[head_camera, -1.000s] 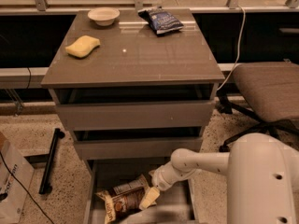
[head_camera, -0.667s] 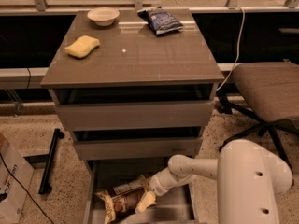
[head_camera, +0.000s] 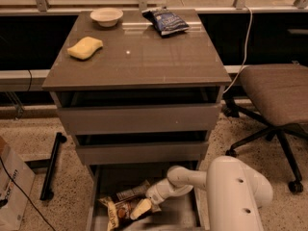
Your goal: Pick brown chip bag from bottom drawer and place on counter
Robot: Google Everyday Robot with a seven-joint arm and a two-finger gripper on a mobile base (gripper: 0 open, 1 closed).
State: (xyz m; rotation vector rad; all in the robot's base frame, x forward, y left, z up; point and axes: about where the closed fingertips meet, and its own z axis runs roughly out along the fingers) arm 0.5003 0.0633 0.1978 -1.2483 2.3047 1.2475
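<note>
The bottom drawer (head_camera: 185,215) is pulled open under the cabinet. The brown chip bag (head_camera: 118,211) lies inside it at the left, dark brown with a cream edge. My gripper (head_camera: 140,208) reaches down into the drawer at the bag's right end, its cream fingers (head_camera: 141,209) resting on or over the bag. The white arm comes in from the lower right. The counter (head_camera: 159,57) is the glossy grey-brown cabinet top above.
On the counter lie a yellow sponge (head_camera: 85,47), a white bowl (head_camera: 106,16) and a dark blue chip bag (head_camera: 166,20). A second packet (head_camera: 131,192) lies in the drawer behind the brown bag. An office chair (head_camera: 274,93) stands at the right; a black bar (head_camera: 52,166) lies on the floor at the left.
The arm has moved left and down and the gripper has shifted slightly left and down onto the brown chip bag. The bag has not moved.
</note>
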